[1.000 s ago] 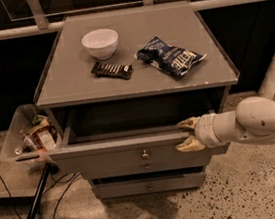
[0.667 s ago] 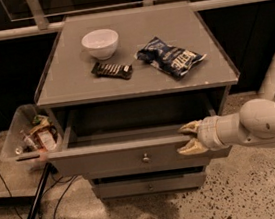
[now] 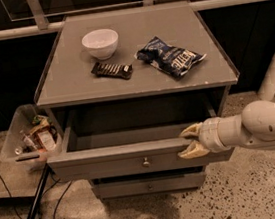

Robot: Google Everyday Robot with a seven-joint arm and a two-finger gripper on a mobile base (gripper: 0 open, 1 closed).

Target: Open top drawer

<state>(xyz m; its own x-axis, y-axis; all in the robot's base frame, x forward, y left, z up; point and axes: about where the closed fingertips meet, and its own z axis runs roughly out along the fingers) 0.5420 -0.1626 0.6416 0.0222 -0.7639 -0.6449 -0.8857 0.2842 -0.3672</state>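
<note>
The top drawer (image 3: 114,162) – a shallow grey wooden box with a small round metal knob (image 3: 146,163) – stands pulled out of the matte grey cabinet (image 3: 73,84). The cream gripper (image 3: 192,140) clamps the front panel's rim near its right corner. Across the cabinet top's middle and front sit a glossy white bowl (image 3: 100,42), a dark wrapped bar (image 3: 112,70) and a crinkled bag (image 3: 170,57). The drawer's inside lies in shadow.

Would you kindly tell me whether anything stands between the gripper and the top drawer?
Nothing visible does: the gripper is at the top drawer, its jaws straddling the drawer's upper front edge, right of the knob.
</note>
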